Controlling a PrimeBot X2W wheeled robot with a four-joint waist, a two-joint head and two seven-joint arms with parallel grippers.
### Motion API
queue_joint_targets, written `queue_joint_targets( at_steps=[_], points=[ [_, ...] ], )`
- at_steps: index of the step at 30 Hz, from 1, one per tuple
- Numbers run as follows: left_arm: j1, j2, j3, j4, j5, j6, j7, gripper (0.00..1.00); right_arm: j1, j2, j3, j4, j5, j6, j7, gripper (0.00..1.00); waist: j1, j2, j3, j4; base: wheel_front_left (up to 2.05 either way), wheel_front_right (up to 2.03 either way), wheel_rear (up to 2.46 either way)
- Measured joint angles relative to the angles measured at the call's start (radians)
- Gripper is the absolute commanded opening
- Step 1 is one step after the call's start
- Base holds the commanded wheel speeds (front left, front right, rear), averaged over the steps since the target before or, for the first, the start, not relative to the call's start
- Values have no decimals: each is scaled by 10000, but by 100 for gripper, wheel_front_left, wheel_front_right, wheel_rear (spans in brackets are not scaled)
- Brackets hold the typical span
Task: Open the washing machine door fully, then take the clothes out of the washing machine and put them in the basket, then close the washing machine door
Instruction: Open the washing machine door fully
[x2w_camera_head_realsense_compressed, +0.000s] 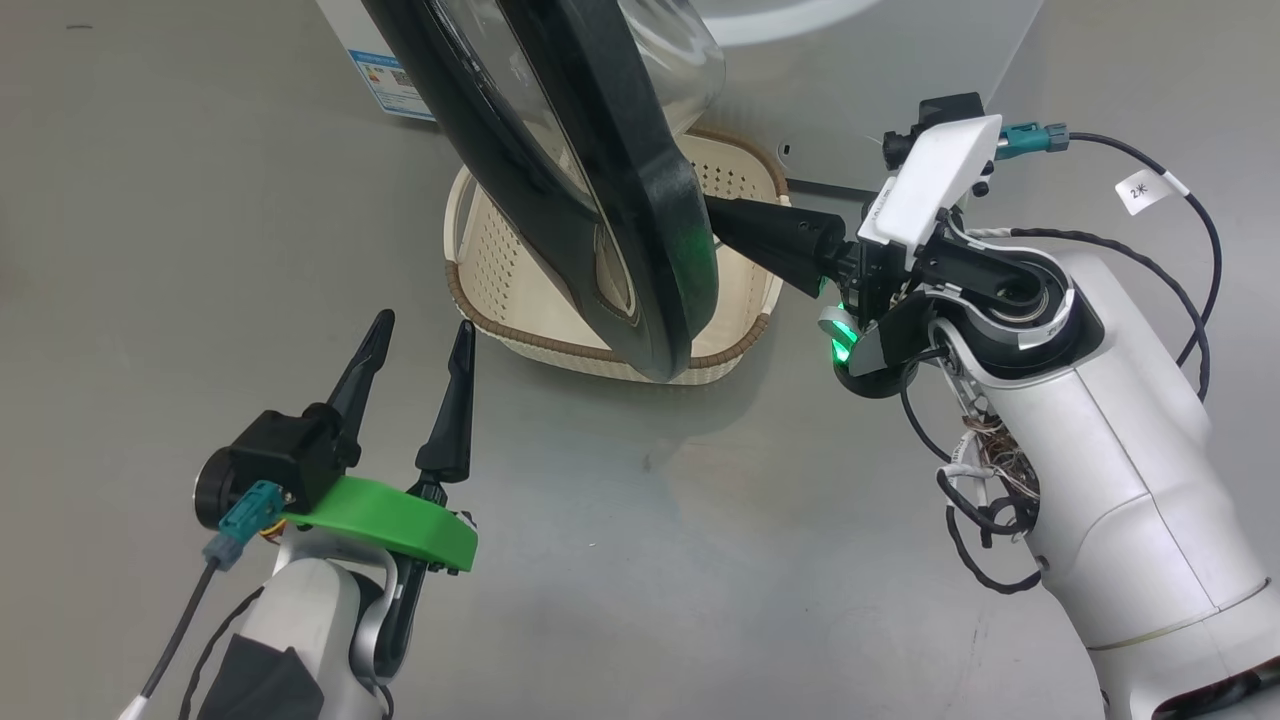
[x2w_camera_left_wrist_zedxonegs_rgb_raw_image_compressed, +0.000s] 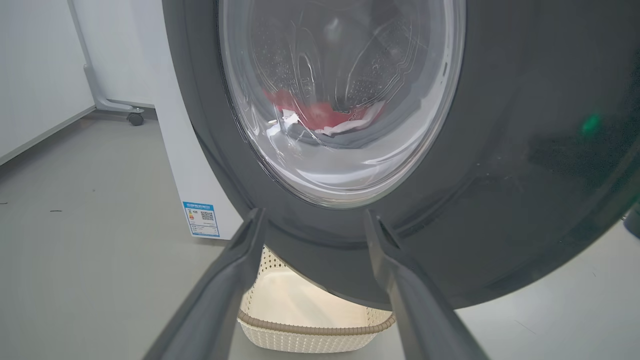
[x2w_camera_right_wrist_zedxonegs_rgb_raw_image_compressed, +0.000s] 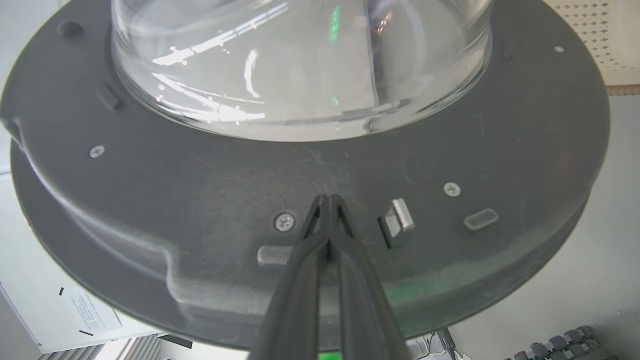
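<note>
The washing machine door (x2w_camera_head_realsense_compressed: 640, 200) stands partly swung out, edge-on above the basket (x2w_camera_head_realsense_compressed: 500, 260). My right gripper (x2w_camera_head_realsense_compressed: 715, 225) is shut, holding nothing. Its tips rest on the door's inner black rim (x2w_camera_right_wrist_zedxonegs_rgb_raw_image_compressed: 200, 190), just left of the metal latch (x2w_camera_right_wrist_zedxonegs_rgb_raw_image_compressed: 397, 222) and below the glass bowl (x2w_camera_right_wrist_zedxonegs_rgb_raw_image_compressed: 300, 65). My left gripper (x2w_camera_head_realsense_compressed: 422, 330) is open and empty at the lower left, apart from the door. In the left wrist view the left gripper (x2w_camera_left_wrist_zedxonegs_rgb_raw_image_compressed: 315, 217) faces the door's outer side (x2w_camera_left_wrist_zedxonegs_rgb_raw_image_compressed: 500, 175). Red and white clothes (x2w_camera_left_wrist_zedxonegs_rgb_raw_image_compressed: 325, 117) show through the glass. The cream basket (x2w_camera_left_wrist_zedxonegs_rgb_raw_image_compressed: 310, 335) sits under the door.
The washing machine's white front (x2w_camera_left_wrist_zedxonegs_rgb_raw_image_compressed: 200, 175) carries a blue sticker (x2w_camera_left_wrist_zedxonegs_rgb_raw_image_compressed: 201, 220). The same sticker (x2w_camera_head_realsense_compressed: 390, 80) shows at the top of the head view. A wheeled stand's caster (x2w_camera_left_wrist_zedxonegs_rgb_raw_image_compressed: 135, 118) stands by the back wall. Grey floor surrounds the basket. Loose cables (x2w_camera_head_realsense_compressed: 1190, 200) hang off my right arm.
</note>
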Motion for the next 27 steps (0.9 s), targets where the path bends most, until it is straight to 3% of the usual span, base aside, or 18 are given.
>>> queue_joint_targets(
  at_steps=[11, 27],
  points=[
    [91, 0, -25, -6, 6, 0, 0, 100, 278, -13, 1210, -500, 416, 0, -313, 0, 0, 0, -70, 100, 0, 0, 0],
    [159, 0, -19, -12, 6, 0, 0, 100, 359, -13, 1925, -890, 982, -81, -978, 0, 0, 0, -148, 182, 0, 0, 0]
  ],
)
